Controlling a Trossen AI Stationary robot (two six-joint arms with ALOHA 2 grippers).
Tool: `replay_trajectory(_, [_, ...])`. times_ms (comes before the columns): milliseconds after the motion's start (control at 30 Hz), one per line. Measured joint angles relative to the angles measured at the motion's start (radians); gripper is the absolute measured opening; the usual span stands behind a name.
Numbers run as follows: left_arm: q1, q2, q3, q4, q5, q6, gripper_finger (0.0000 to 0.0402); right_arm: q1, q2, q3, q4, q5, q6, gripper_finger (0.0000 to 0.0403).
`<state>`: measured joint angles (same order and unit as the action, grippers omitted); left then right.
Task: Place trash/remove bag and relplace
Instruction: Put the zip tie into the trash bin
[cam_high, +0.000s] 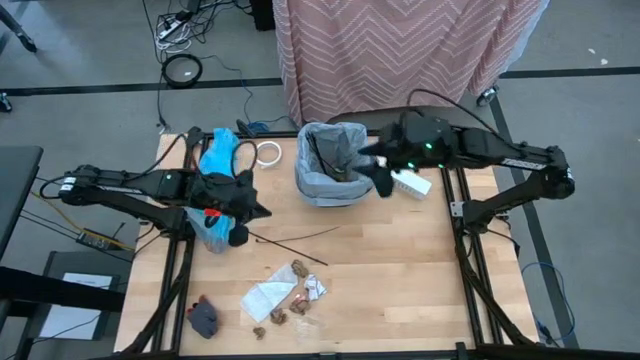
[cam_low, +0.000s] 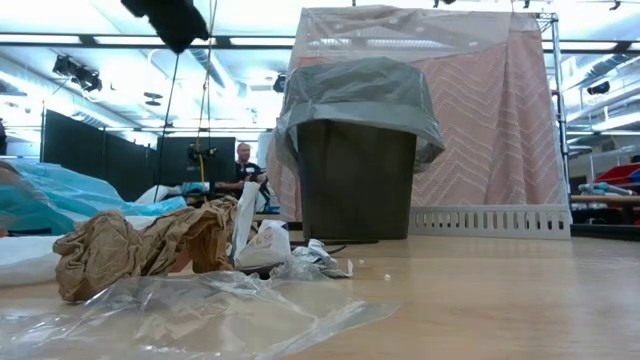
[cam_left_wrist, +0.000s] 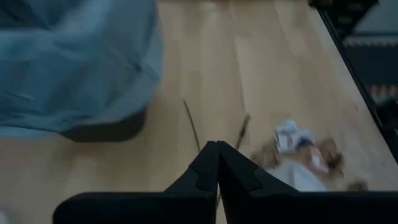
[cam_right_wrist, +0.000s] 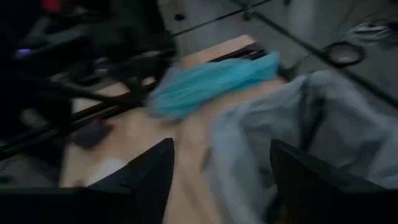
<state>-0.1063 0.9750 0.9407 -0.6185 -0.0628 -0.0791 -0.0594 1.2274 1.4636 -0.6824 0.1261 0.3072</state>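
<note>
A dark bin lined with the light grey bag (cam_high: 330, 165) (cam_low: 358, 95) stands at the table's far middle. My right gripper (cam_high: 376, 172) (cam_right_wrist: 221, 165) is open, above the bin's right rim, with the grey bag (cam_right_wrist: 305, 124) just ahead of its fingers. My left gripper (cam_high: 256, 210) (cam_left_wrist: 217, 149) is shut and empty, raised over the table left of the bin. The turquoise bag (cam_high: 214, 158) (cam_right_wrist: 208, 81) lies under the left arm. Thin sticks (cam_high: 295, 240) (cam_left_wrist: 191, 123), brown paper wads (cam_high: 288, 292) (cam_low: 130, 245) and white paper (cam_high: 264, 300) lie on the near middle of the table.
A white tape ring (cam_high: 267, 153) lies left of the bin and a long white box (cam_high: 412, 184) to its right. A dark grey lump (cam_high: 203, 317) sits near the near-left corner. Clear plastic film (cam_low: 200, 310) lies at the near edge. A person (cam_low: 243, 160) sits far behind.
</note>
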Motion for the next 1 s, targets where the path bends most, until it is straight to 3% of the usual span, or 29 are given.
replay_trajectory(433, [-0.008,0.042,-0.338,0.125,0.068,-0.079,0.004,0.225,-0.09,0.018,-0.065,0.011,0.224,0.0229])
replay_trajectory(767, [-0.008,0.08,-0.507,0.188,0.047,-0.131,0.0067,0.255,-0.088,0.018,-0.071,0.013,0.269,0.0229])
replay_trajectory(1000, [-0.008,0.158,-0.573,0.253,0.013,-0.064,0.0065,0.255,-0.089,0.018,-0.068,-0.008,0.327,0.0229])
